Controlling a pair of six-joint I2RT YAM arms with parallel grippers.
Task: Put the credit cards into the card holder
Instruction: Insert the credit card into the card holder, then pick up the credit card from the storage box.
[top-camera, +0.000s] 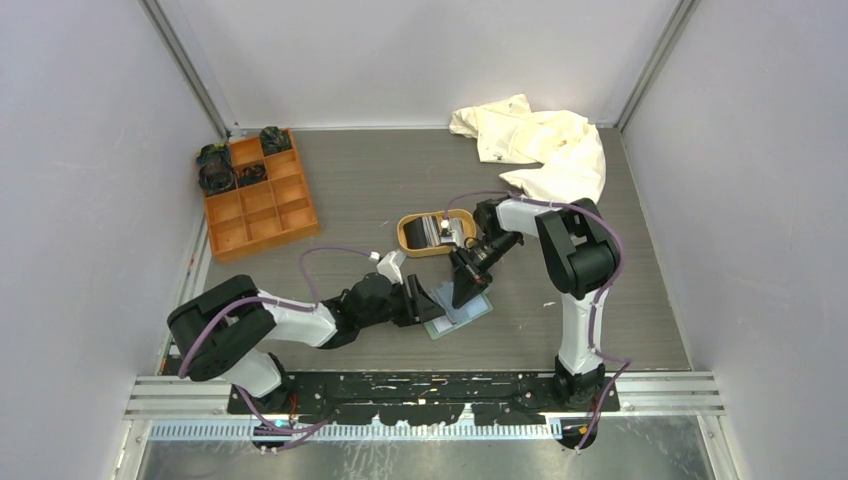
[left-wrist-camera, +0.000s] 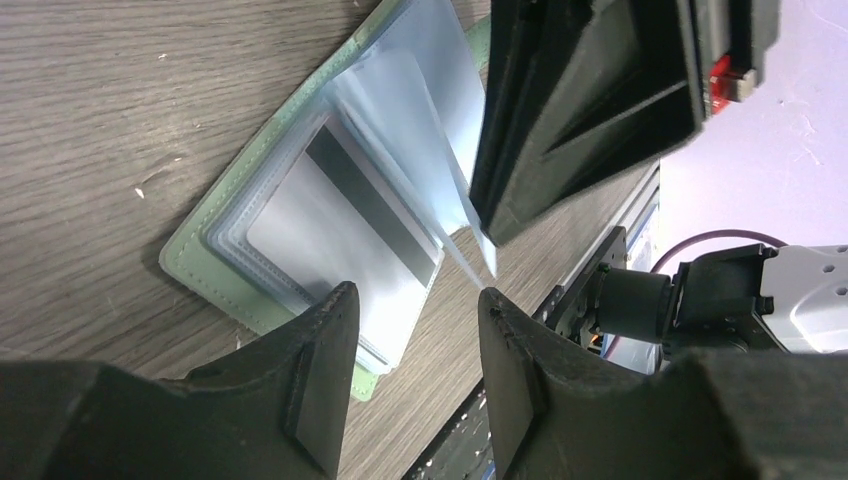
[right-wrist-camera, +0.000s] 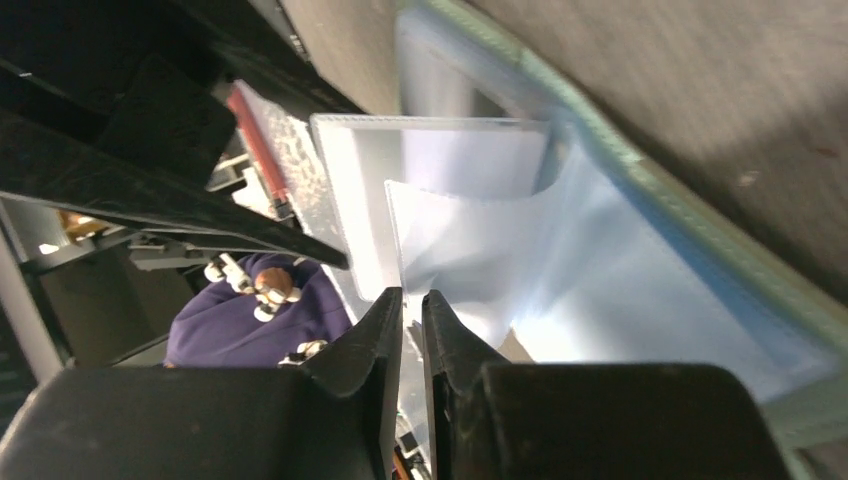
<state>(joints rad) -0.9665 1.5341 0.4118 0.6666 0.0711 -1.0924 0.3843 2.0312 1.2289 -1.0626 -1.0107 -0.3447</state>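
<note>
Pinches a clear sleeve of the open holder with the right gripper, fingers nearly together on it. Hangs the left gripper over the holder's edge, fingers apart. Shows holder flat on table, near tray, striped card inside.

No legible text, labels or numbers in any view. The credit card in the card holder shows only a dark stripe. Cloth at the counter's far right corner is too small to tell whether it has any mark.
</note>
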